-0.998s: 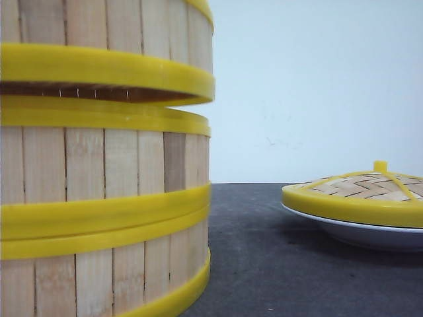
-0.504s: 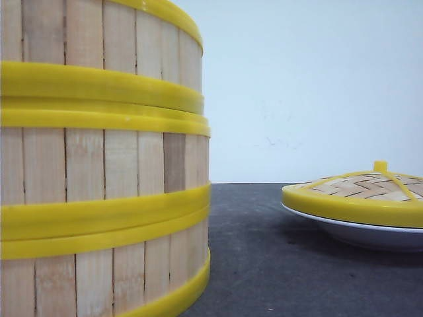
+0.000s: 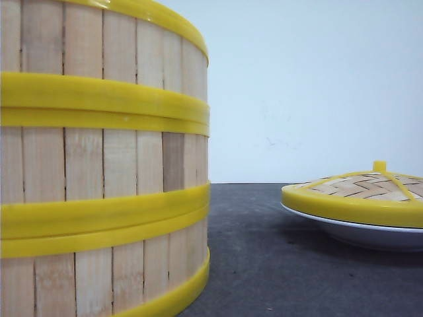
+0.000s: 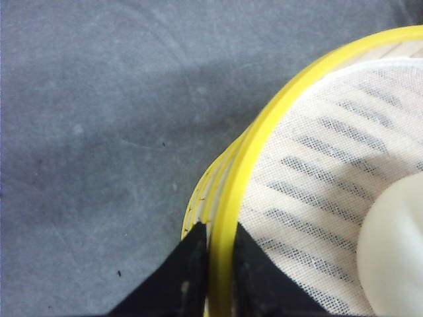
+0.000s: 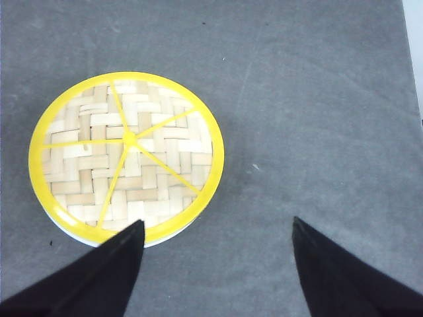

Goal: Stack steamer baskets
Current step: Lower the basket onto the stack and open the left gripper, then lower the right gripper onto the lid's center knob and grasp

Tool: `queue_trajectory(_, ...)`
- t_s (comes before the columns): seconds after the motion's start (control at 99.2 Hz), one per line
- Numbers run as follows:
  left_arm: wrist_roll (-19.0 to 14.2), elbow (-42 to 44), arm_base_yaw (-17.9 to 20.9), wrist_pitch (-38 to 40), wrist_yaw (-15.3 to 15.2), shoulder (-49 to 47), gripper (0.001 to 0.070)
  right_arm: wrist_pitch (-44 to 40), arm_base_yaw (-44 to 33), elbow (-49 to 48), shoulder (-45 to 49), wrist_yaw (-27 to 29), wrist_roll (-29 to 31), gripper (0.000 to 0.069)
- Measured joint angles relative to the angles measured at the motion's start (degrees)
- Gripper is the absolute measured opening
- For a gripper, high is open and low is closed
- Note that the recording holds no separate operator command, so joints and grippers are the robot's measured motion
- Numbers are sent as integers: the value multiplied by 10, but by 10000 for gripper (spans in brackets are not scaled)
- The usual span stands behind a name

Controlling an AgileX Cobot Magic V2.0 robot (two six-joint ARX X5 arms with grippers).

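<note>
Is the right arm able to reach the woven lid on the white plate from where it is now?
Probably yes. The right gripper hangs open above bare grey table beside the woven lid, which sits on the white plate. Nothing lies between them, and the basket stack stands well apart.

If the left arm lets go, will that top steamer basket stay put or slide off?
Probably stays: the top steamer basket sits flush on the middle basket, bands meeting with no gap. It looks stiff, since the left gripper pinches only its rim. A sideways nudge might still shift it.
</note>
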Motion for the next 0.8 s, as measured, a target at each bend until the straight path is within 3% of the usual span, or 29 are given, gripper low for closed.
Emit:
queue_trajectory(0.202,-1,0,0,1,-1,0,41,-10,0,0,1,-1,0,434)
queue_trajectory(0.383,-2,0,1,22,-11,1,219,7,0,0,1,0,1,434)
queue_trajectory(0.454,-3,0,1,31,-11,1,259,23,0,0,1,-1,0,434)
queue_trajectory(0.676,-5,3,1,62,-12,-21,276,87,0,-34,13,-57,-19,434)
queue_trajectory(0.797,-5,21,1,71,-33,-50,276,115,0,-73,38,-82,-26,434)
